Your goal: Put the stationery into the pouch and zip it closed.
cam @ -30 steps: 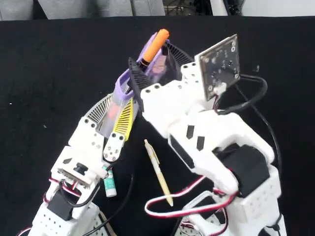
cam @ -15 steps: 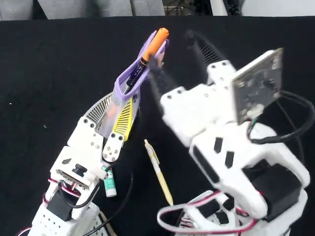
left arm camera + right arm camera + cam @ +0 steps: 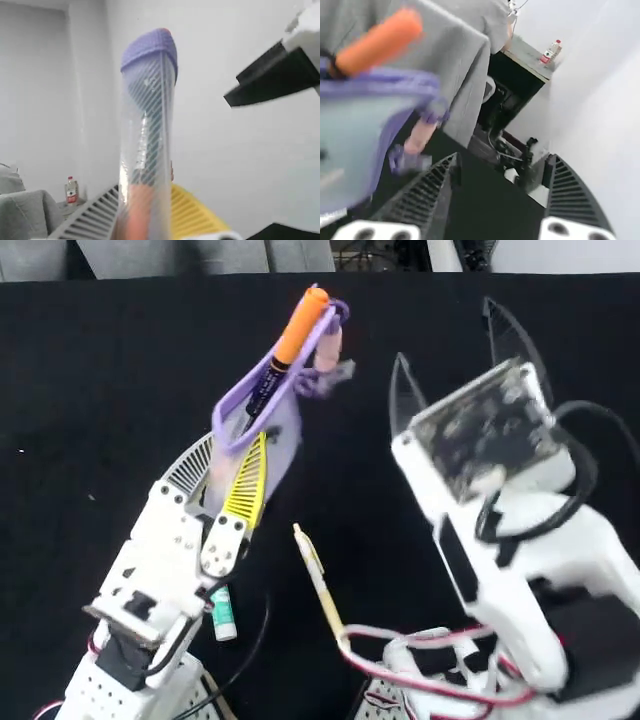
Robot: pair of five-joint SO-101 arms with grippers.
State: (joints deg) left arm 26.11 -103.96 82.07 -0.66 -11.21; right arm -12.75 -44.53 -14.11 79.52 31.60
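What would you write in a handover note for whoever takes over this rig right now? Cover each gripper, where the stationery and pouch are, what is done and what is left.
Left gripper: shut on the pouch, holding it above the table, mouth open.
Right gripper: open and empty, beside the pouch's mouth.
Done: the orange marker is partly in the pouch, its orange end sticking out of the mouth.
Left: push the marker fully in. Put in the yellow pen, which lies on the table between the arms, and the small green-capped tube by the left arm's base. Then zip the pouch shut.
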